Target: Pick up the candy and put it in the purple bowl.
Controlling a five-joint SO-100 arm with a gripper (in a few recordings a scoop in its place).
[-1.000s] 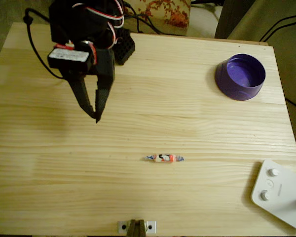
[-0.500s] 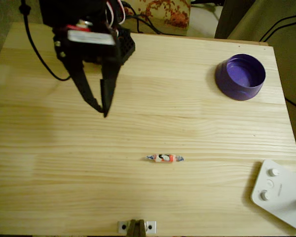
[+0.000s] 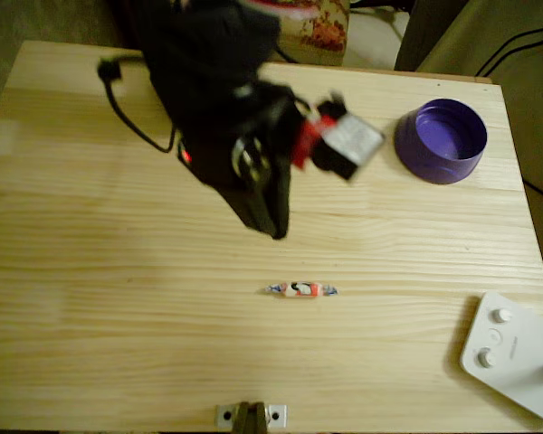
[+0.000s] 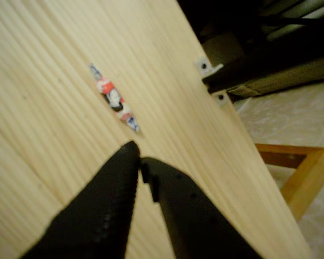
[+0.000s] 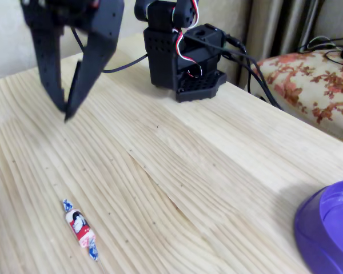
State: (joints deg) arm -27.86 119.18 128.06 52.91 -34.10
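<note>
Wrapped candy (image 3: 302, 289): one, white and orange-red with bluish twisted ends, lying on the wood.
Purple bowl (image 3: 442, 140): one, round and glossy, with low straight walls.
Robot arm (image 3: 219, 99): one, black, with red and white wires.
Hand (image 3: 273, 221): one, with two dark fingers (image 4: 105, 208).
Worktop (image 3: 90, 298): one, of pale wooden planks.
White device with round knobs (image 3: 514, 354): one, at the lower right corner in the overhead view; three knobs can be counted.
Metal bracket (image 3: 250, 415): one, on the near edge of the worktop, with two screw holes.
</note>
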